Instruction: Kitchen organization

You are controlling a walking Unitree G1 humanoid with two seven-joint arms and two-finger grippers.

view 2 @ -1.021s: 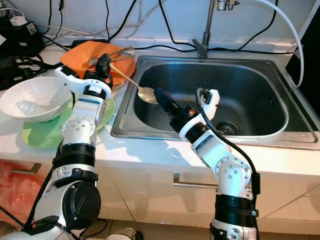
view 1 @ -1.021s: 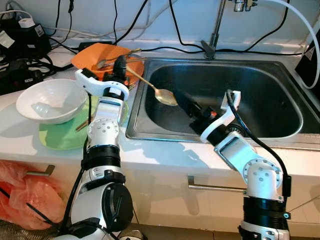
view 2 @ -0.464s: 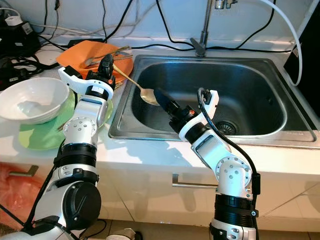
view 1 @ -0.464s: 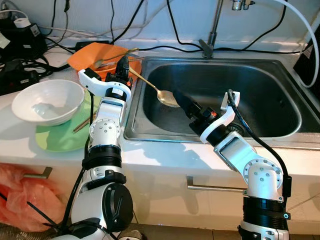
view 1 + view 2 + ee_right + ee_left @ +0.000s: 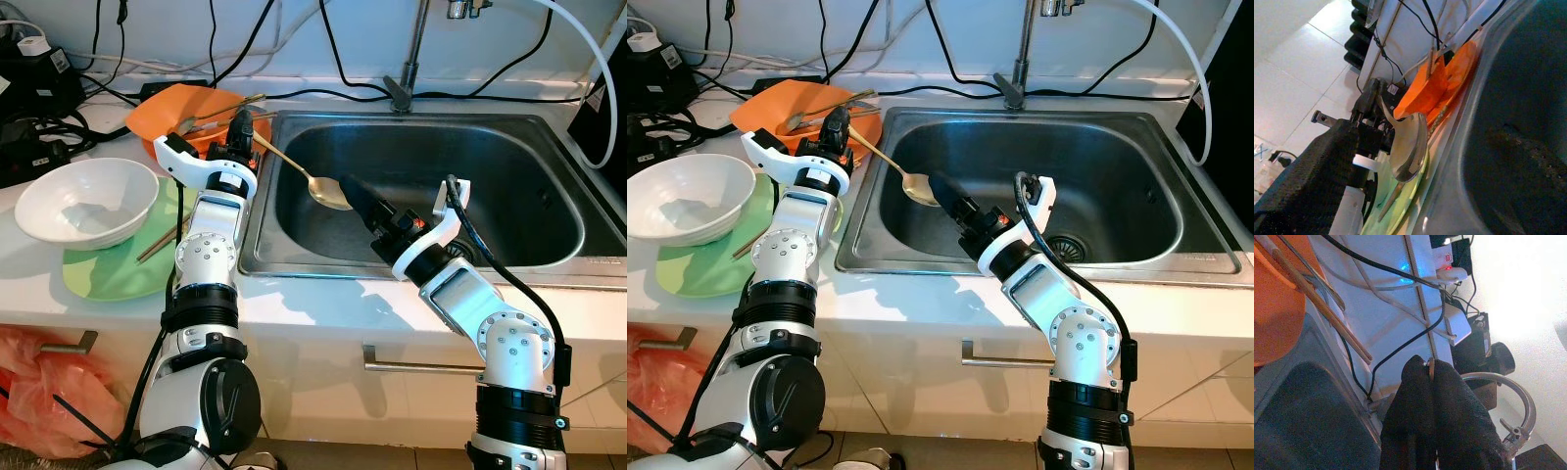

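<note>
Left gripper (image 5: 239, 125) is clamped on the gold spoon (image 5: 312, 181) by its handle end, at the sink's (image 5: 509, 122) left rim, so the bowl end hangs out over the basin. Right gripper (image 5: 353, 191) sits w/ tips just beside the spoon bowl; fingers look spread open, prob. lining up a handover. Orange plate (image 5: 167, 106) w/ chopsticks (image 5: 220, 103) waits behind, white bowl (image 5: 86, 201) on a green mat (image 5: 108, 279).

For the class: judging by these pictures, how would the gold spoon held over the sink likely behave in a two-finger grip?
The gold spoon looks like rigid metal, so probably stiff. Its shiny handle, pinched near its end by the left gripper, may slip or pivot. Its bowl hangs out over the sink, so it might droop.
</note>
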